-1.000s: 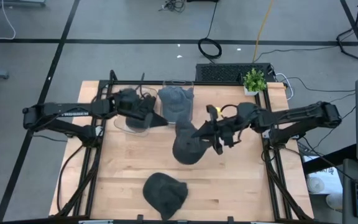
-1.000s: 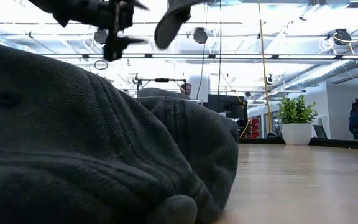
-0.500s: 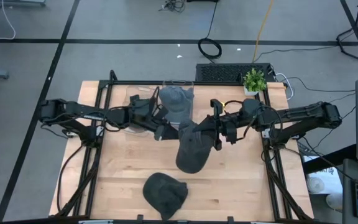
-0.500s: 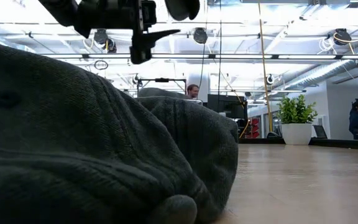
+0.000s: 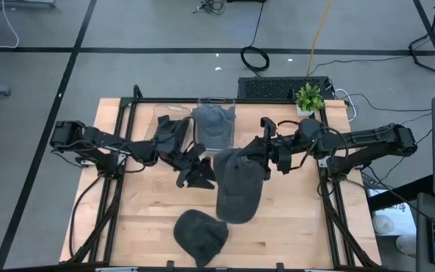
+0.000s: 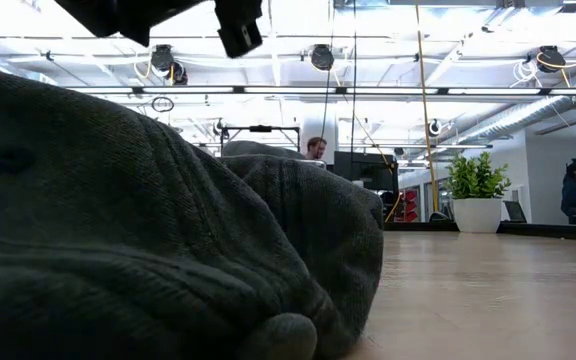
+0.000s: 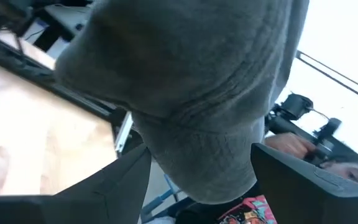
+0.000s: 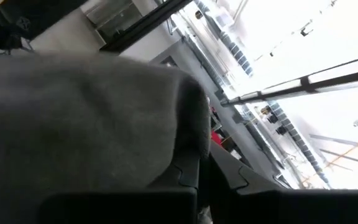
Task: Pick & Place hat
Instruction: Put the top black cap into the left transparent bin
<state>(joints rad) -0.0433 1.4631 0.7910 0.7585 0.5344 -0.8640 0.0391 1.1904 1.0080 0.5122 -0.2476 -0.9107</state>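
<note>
Hat hangs mid-frame above the bench, its upper edge clamped in the right tool. Left tool sits just beside it, fingers spread apart. Another hat lies at bottom centre.

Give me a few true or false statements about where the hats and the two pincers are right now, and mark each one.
1. The right pincer holds a grey hat above the table. True.
2. The left pincer grips that same hat. False: its fingers stand open beside the hat, not closed on it.
3. A second hat lies on the table's near edge. True.
4. The clear bin at the back of the table is empty. False: a grey hat sits in it.
5. The potted plant stands at the back left corner. False: it stands at the back right corner.
</note>
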